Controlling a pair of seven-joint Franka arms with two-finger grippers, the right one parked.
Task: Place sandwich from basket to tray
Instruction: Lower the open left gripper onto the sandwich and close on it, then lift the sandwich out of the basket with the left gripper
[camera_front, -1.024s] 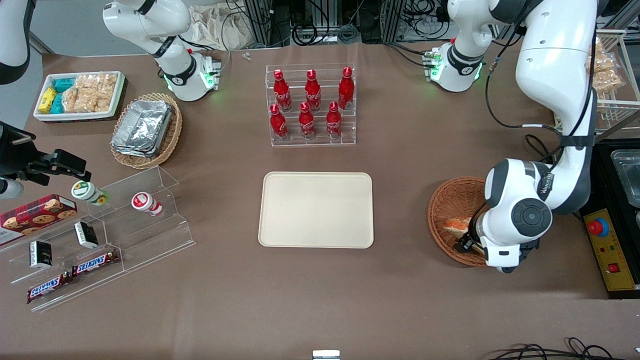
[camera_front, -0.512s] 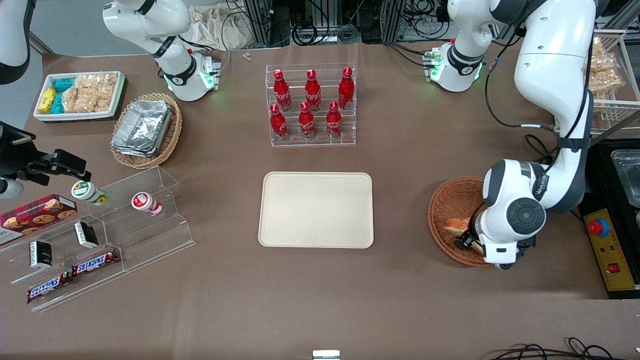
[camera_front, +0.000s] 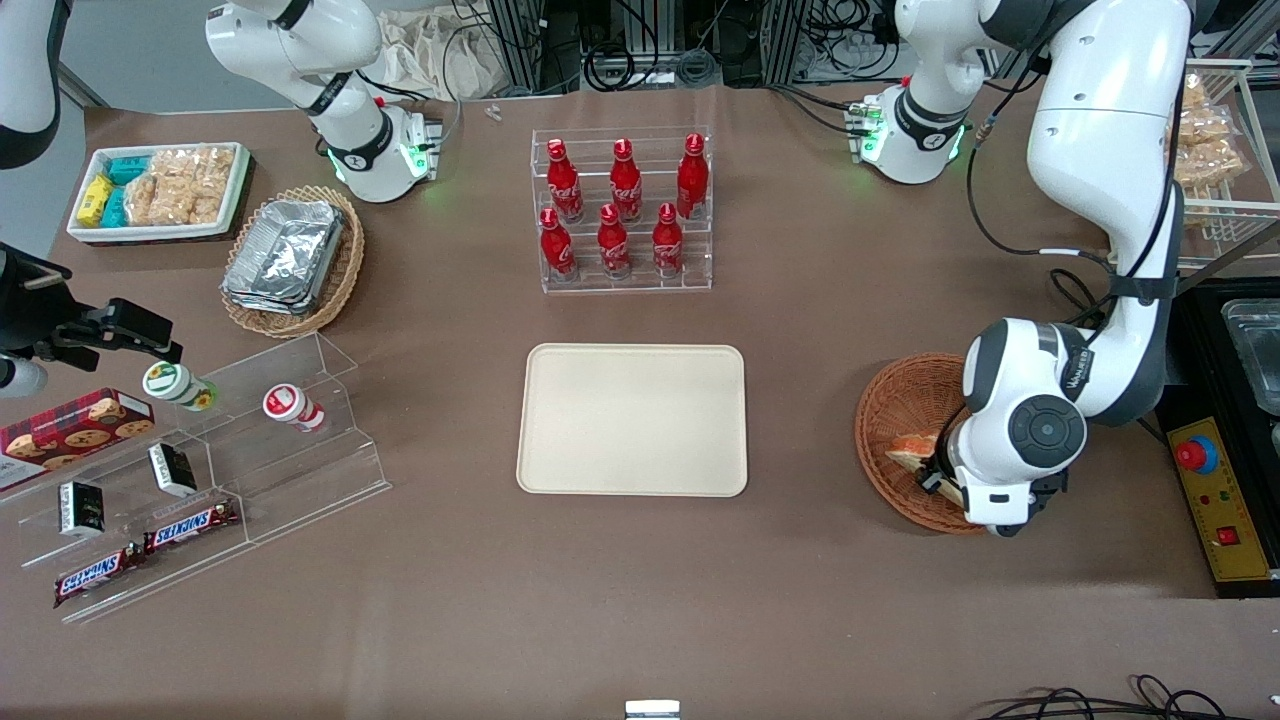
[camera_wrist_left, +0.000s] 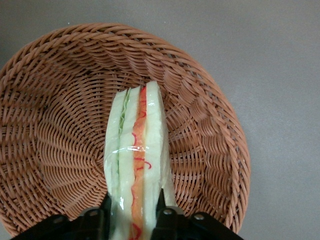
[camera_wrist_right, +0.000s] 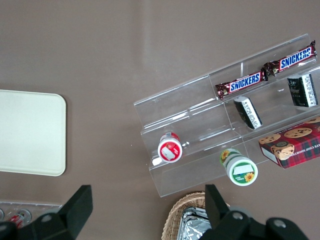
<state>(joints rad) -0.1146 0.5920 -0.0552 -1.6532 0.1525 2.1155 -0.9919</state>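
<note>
- The sandwich (camera_wrist_left: 135, 165) is on edge inside the basket (camera_wrist_left: 50, 125), wrapped in clear film (you can see the shine on it), white bread outside with green and orange-red layers running along the middle. From the front it's only a little wedge (camera_front: 912, 447) poking out from under the arm.
- The left gripper (camera_wrist_left: 134, 212) is down in the basket with one black finger (camera_wrist_left: 105, 210) pressed to each bread face, so it's closing on the sandwich's end.
- I can't tell whether the sandwich is resting on the wicker or just off it.
- The basket (camera_front: 890, 410) is the round reddish-brown wicker one, sitting on the brown table (camera_front: 640, 600) toward the working arm's end, with the arm's big white wrist covering part of it.
- The tray (camera_front: 632, 420) is the flat cream one in the middle of the table, well apart from the basket, nothing on it.
- Farther from the front camera than the tray there's a clear rack of red bottles (camera_front: 623, 215).
- Toward the parked arm's end: a tan basket of foil containers (camera_front: 290, 258), a white bin of snacks (camera_front: 158, 190), and a clear stepped stand (camera_front: 200, 470) with Snickers bars (camera_front: 190, 525) and small cups.
</note>
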